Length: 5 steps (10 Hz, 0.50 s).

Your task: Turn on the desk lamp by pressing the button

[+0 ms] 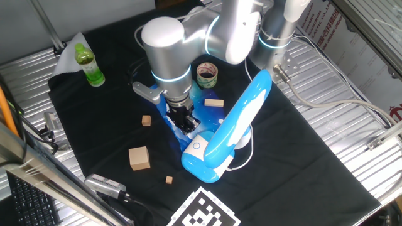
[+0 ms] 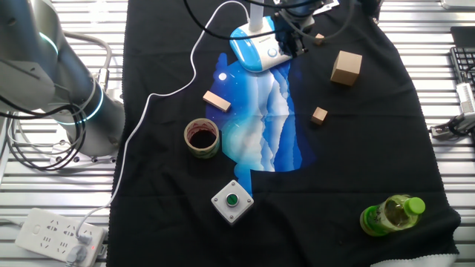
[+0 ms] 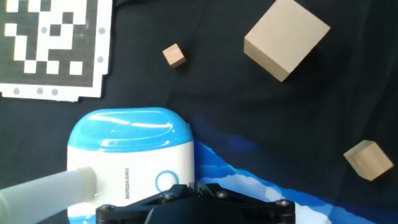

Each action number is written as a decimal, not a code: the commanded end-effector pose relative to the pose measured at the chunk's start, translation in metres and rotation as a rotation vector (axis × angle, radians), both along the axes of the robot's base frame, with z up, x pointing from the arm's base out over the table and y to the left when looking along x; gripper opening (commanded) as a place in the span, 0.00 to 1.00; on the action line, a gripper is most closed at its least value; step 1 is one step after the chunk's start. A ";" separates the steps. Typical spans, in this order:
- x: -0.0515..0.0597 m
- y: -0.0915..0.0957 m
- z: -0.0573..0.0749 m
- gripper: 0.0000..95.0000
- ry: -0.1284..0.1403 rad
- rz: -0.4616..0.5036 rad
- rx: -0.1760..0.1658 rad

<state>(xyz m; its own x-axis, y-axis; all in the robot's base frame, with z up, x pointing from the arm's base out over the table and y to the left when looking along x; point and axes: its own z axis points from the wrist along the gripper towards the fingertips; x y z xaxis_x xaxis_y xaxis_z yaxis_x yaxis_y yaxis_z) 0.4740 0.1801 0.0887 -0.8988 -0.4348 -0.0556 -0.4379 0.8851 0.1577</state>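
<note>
The robot's silver-grey metal arm [image 1: 188,37] is built of thick rounded segments, with thin glowing cyan rings at the joints. Its wrist narrows to a black two-finger gripper [image 1: 186,122] flanked by a grey bracket. In the hand view, the black gripper body [image 3: 199,202] shows small round screw heads along its upper edge.
</note>
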 end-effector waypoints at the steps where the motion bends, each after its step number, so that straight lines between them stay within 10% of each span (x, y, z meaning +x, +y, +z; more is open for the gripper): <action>1: -0.001 0.002 -0.001 0.00 0.004 0.001 0.007; 5: -0.003 0.007 -0.003 0.00 0.013 -0.002 0.035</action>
